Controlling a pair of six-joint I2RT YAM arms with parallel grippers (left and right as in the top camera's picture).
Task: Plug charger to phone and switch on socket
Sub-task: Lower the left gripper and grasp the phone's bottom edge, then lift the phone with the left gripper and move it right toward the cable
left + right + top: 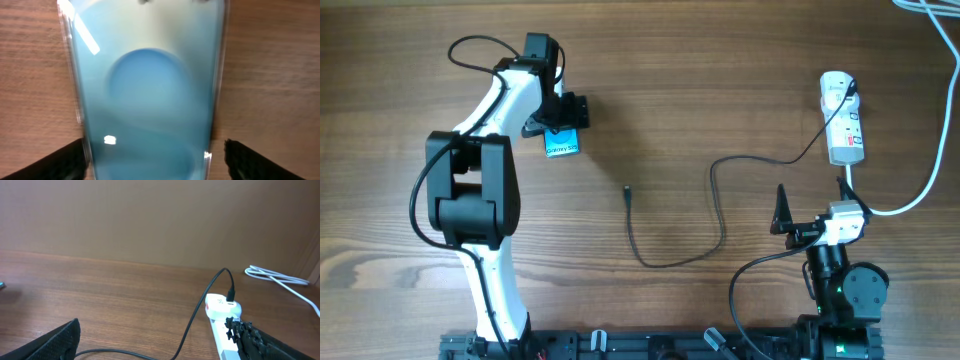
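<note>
The phone (561,146), with a light blue screen, lies on the wooden table at upper left. My left gripper (558,125) is open and straddles it. In the left wrist view the phone (150,100) fills the frame between the two fingers (152,160), with a small gap at the right finger. The white socket (842,120) lies at upper right. The black charger cable (720,215) runs from it in loose curves to its free connector tip (627,190) mid-table. My right gripper (813,200) is open and empty just below the socket (222,315). The cable (200,310) lies beyond its fingers (160,345).
A thick white lead (930,170) runs from the socket's near end round the right side to the top right corner, and shows in the right wrist view (275,275). The arm bases stand along the table's front edge.
</note>
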